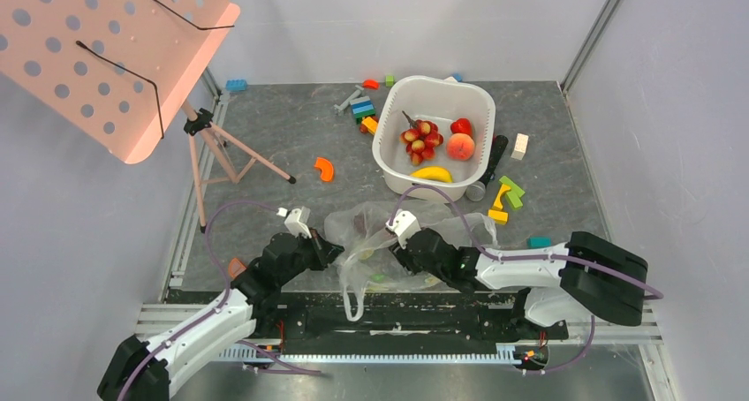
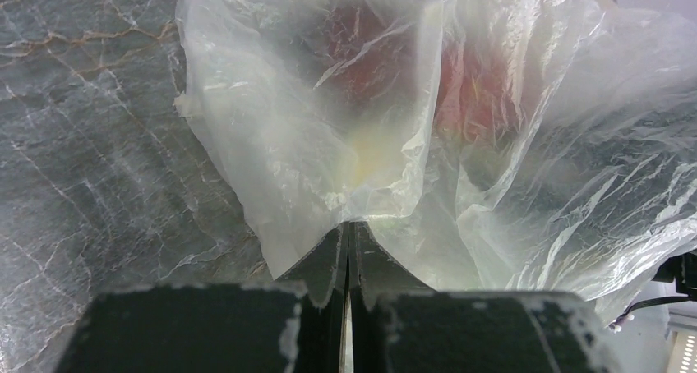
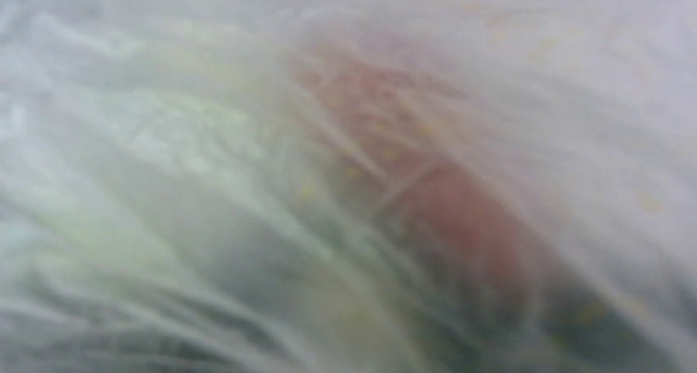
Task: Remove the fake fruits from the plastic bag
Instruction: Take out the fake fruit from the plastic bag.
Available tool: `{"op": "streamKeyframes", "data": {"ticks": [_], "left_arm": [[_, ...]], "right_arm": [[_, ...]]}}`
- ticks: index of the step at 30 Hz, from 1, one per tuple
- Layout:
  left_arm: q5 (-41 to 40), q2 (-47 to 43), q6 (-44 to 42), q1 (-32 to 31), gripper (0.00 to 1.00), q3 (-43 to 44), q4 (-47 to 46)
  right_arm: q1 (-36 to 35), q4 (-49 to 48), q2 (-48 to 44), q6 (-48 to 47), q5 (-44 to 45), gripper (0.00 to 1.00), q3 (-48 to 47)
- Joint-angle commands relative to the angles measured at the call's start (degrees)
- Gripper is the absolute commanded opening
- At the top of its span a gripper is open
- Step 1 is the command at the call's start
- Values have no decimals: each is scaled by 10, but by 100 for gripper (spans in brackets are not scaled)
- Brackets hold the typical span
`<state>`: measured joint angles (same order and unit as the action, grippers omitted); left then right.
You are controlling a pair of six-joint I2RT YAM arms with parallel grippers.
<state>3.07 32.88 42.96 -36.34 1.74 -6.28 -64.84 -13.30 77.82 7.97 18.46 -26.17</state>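
The clear crinkly plastic bag (image 1: 371, 233) lies on the grey table just ahead of both arms. My left gripper (image 1: 334, 246) is shut on a fold of its film, the jaws pressed together (image 2: 349, 225). Through the bag (image 2: 271, 143) a reddish fruit (image 2: 485, 94) and a darker one (image 2: 362, 52) show. My right gripper (image 1: 390, 254) reaches into the bag from the right, with its fingers hidden by film. In the right wrist view only blurred film (image 3: 205, 143) and a red fruit (image 3: 460, 217) appear. A grape bunch (image 1: 419, 140), apple (image 1: 460, 126), peach (image 1: 460, 147) and yellow piece (image 1: 432, 173) lie in the white basin (image 1: 488, 101).
A pink perforated stand (image 1: 106, 56) on tripod legs (image 1: 238, 158) stands at the back left. An orange curved piece (image 1: 325, 169) lies left of the basin. Toy blocks (image 1: 362, 109) sit behind it, and more blocks (image 1: 505, 198) lie to its right.
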Motion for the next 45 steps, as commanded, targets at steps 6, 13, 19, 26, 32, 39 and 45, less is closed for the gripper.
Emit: {"op": "streamKeyframes", "data": {"ticks": [6,13,19,26,32,39,45], "left_arm": [[-13,12,-8,2,2,10,-21],[-6,-3,-8,3,2,1,-21],[-7,-14,-9,2,2,-4,-20],[-7,-13,-9,2,2,-11,-30],[-4,-12,-9,2,2,-17,-45],[2,7,-9,2,2,-17,-65],[9,13,-12,2,2,-17,-73]], "right_arm": [[17,-50,40,30,-10,45,9],[36,-50,76,48,-16,37,4],[42,-50,77,48,-35,11,7],[41,-48,-11,29,-61,0,38],[39,-27,-107,30,-75,0,67],[39,7,-202,37,-75,0,80],[39,44,-265,38,-91,0,60]]}}
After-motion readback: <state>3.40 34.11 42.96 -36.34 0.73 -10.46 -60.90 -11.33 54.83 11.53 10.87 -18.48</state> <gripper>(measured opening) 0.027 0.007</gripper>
